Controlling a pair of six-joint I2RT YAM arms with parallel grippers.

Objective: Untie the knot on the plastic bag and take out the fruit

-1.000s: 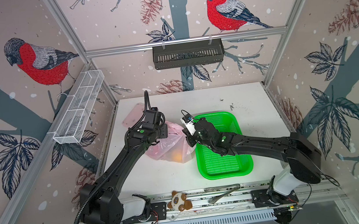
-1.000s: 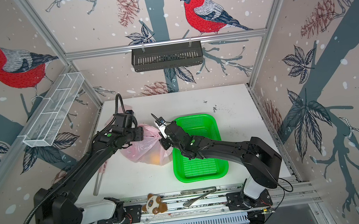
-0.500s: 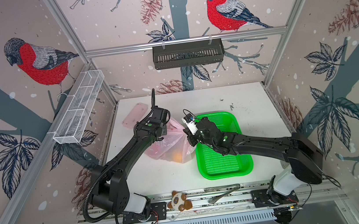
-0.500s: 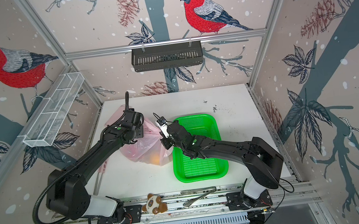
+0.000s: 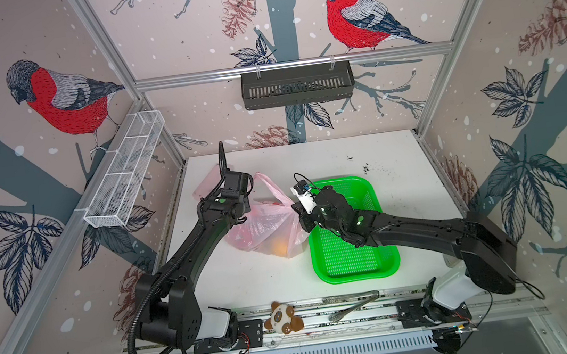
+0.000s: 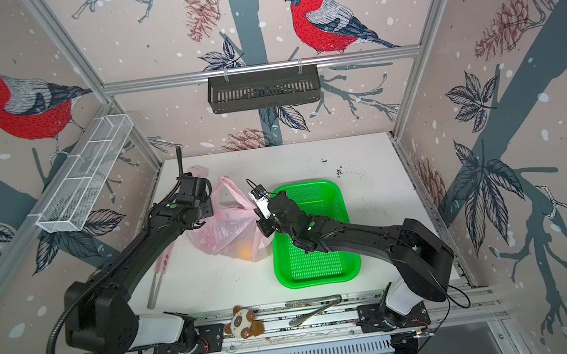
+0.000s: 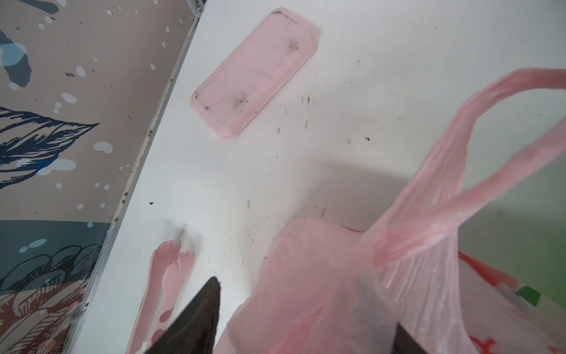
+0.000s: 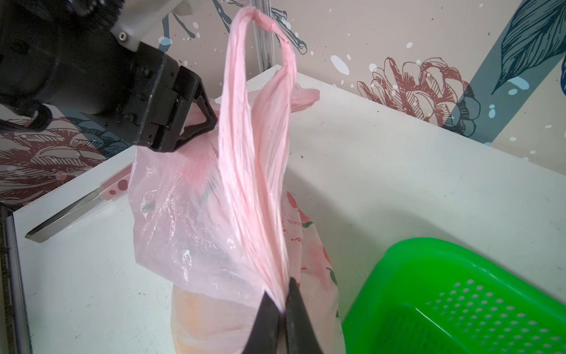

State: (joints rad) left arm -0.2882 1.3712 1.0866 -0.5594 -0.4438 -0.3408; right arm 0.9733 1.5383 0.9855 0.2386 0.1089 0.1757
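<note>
Though hidden from above, wrist views show right gripper (image 8: 281, 294) pinching plastic bag (image 8: 190, 220), left gripper (image 7: 306, 305) spread.

The pink plastic bag (image 6: 226, 228) sits on the white bench (image 6: 366, 183), right up against the green basket (image 6: 317, 282). The right gripper (image 6: 258, 220) pinches its top corner, film drawn taut to a point. The left gripper (image 6: 208, 213) crowds the bag's left side. One handle loop (image 6: 230, 187) stands free, and an orange fruit (image 6: 245, 252) shows through low down.
</note>
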